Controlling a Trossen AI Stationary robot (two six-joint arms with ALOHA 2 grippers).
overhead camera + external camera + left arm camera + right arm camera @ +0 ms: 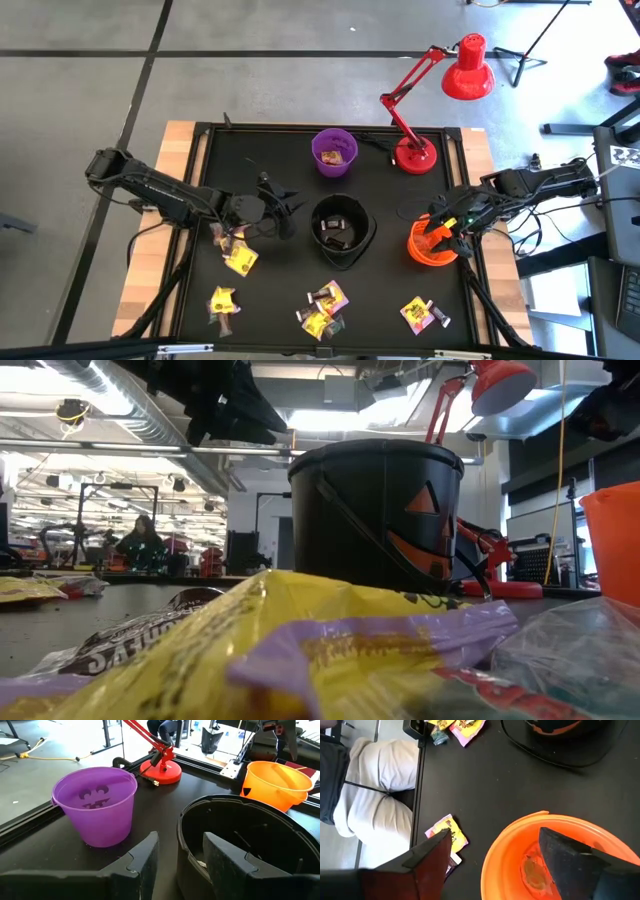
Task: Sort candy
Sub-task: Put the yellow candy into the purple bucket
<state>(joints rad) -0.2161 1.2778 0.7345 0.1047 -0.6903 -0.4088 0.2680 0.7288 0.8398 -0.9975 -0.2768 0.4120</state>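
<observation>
Candy lies in loose clusters along the table's near half: yellow pieces, a mixed heap and another. A purple bowl stands at the far middle, a black bowl in the centre and an orange bowl at the right. My left gripper hovers just left of the black bowl, open, with nothing between its fingers. My right gripper hangs open over the orange bowl, inside which one wrapped candy lies on the bottom.
A red desk lamp stands at the far right, with its head beyond the table. A person in light trousers is close to the table's near edge. Candy wrappers fill the low view's foreground in front of the black bowl.
</observation>
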